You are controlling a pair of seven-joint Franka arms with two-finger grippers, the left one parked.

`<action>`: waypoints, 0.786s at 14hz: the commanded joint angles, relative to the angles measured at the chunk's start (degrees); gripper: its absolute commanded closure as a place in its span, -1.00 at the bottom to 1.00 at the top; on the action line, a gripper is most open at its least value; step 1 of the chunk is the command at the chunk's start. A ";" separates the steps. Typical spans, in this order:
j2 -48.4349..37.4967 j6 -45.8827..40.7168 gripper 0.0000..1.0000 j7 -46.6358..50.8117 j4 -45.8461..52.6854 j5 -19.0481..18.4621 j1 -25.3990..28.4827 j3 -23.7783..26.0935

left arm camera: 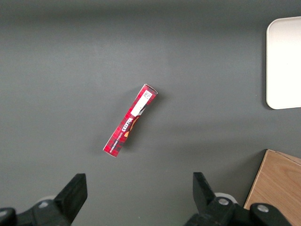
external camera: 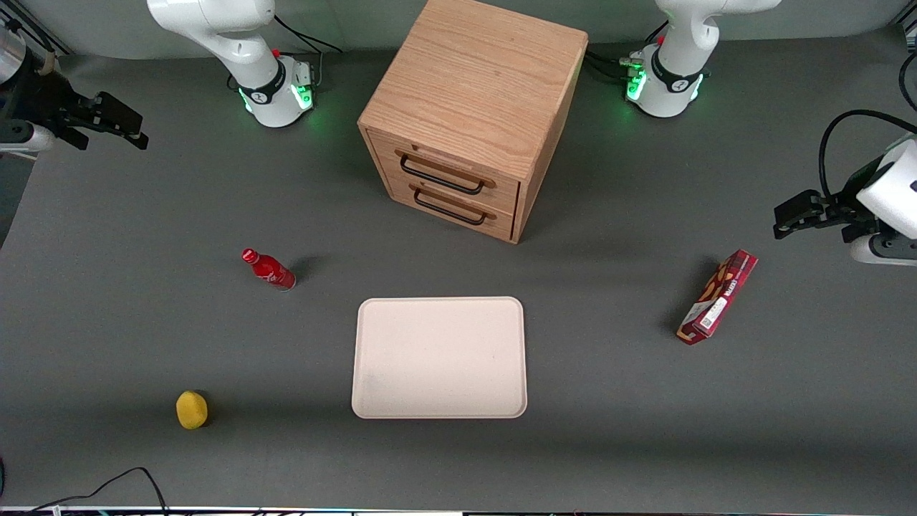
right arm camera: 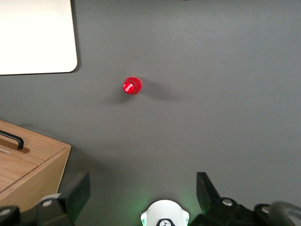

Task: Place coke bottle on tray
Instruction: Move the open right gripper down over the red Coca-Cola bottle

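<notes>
I see the tray (external camera: 438,357) bare mid-tabletop, w/ the bottle (external camera: 269,269) upright beside it, toward the working arm's end. My tool (external camera: 107,122) hangs high, fingers spread, nothing held. Risk imo: slim bottle tips if a finger clips it on approach.

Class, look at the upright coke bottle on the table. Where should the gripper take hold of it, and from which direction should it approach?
The coke bottle stands upright, apart from the tray; the wrist view looks straight down on its cap. Probably best: descend from above, fingers either side of the slim round body below the cap, closing across its width. The gripper is open, high toward the working arm's end, with nothing near the bottle.
</notes>
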 commanded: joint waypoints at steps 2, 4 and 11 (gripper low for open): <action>0.35 -2.04 -1.00 1.08 1.99 -0.75 0.30 0.16; 0.52 -2.05 -1.00 0.47 2.51 -0.84 0.57 0.25; 2.72 16.69 -1.00 0.73 -13.43 -0.75 0.83 2.53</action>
